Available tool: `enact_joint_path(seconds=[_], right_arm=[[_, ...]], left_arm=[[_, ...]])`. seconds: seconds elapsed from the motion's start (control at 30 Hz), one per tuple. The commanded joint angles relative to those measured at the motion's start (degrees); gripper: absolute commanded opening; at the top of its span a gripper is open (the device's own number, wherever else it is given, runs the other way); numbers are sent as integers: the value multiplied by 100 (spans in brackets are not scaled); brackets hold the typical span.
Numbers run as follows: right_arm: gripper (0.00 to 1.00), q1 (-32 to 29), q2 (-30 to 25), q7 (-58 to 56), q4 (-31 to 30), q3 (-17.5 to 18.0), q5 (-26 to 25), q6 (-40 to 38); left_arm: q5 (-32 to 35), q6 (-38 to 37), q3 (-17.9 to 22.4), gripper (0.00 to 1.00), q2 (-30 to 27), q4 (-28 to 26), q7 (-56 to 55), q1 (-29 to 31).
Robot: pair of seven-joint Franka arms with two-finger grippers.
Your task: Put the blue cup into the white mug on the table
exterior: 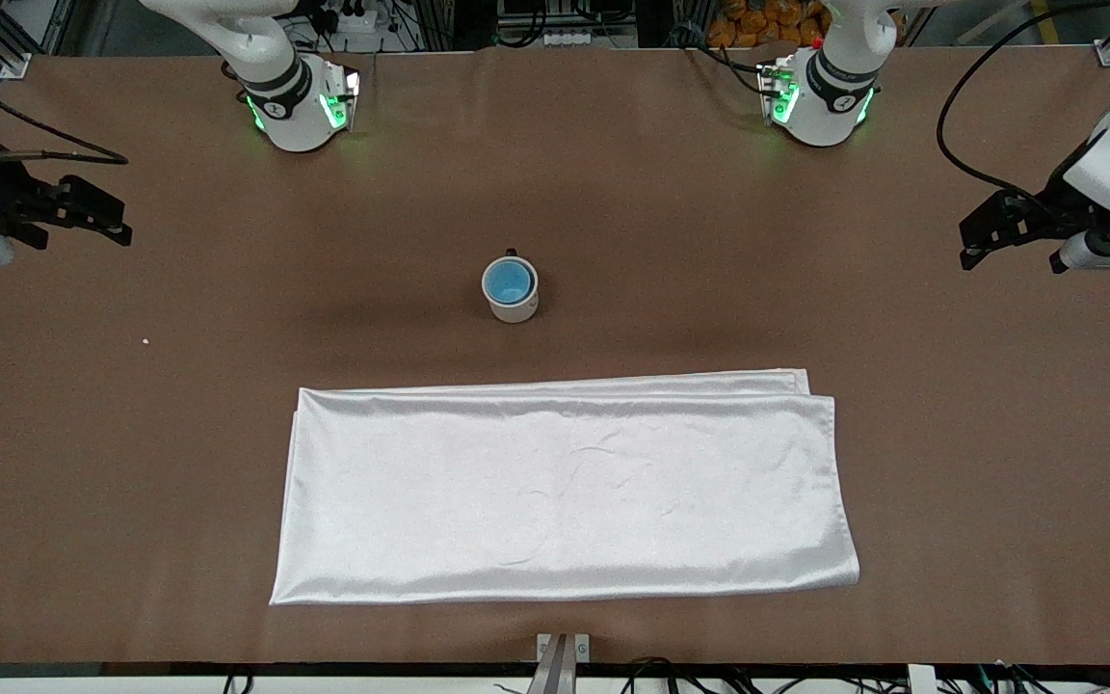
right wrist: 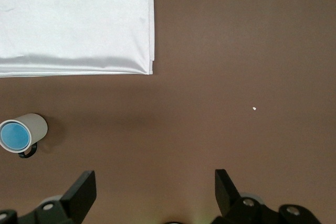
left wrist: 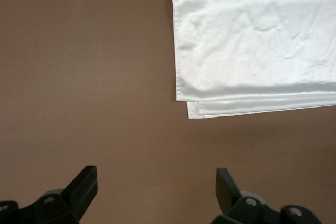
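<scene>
The blue cup (exterior: 507,280) is seen nested inside the white mug (exterior: 513,291), upright at the centre of the brown table (exterior: 806,289), above a folded white cloth (exterior: 565,492). The left gripper (exterior: 974,241) at the right edge and the right gripper (exterior: 117,217) at the left edge are held with fingers spread, empty
</scene>
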Motion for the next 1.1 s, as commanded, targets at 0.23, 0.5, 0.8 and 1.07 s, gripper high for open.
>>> enact_joint_path(seconds=[0.23,0.5,0.8,1.07], right_arm=[[100,-29,178,12,67,48,-38,-25],[100,-47,169,-5,85,39,-38,-77],[100,-47,152,-5,111,39,-29,-51],[100,-47,117,-5,111,39,-38,-51]], left_arm=[[-216,-167,75,100,-240,-120,-196,-53],[-207,-298,67,100,-355,-121,-302,-79],[-163,-307,58,100,-355,-94,-267,-79],[-154,-325,49,100,-355,-94,-223,-79]])
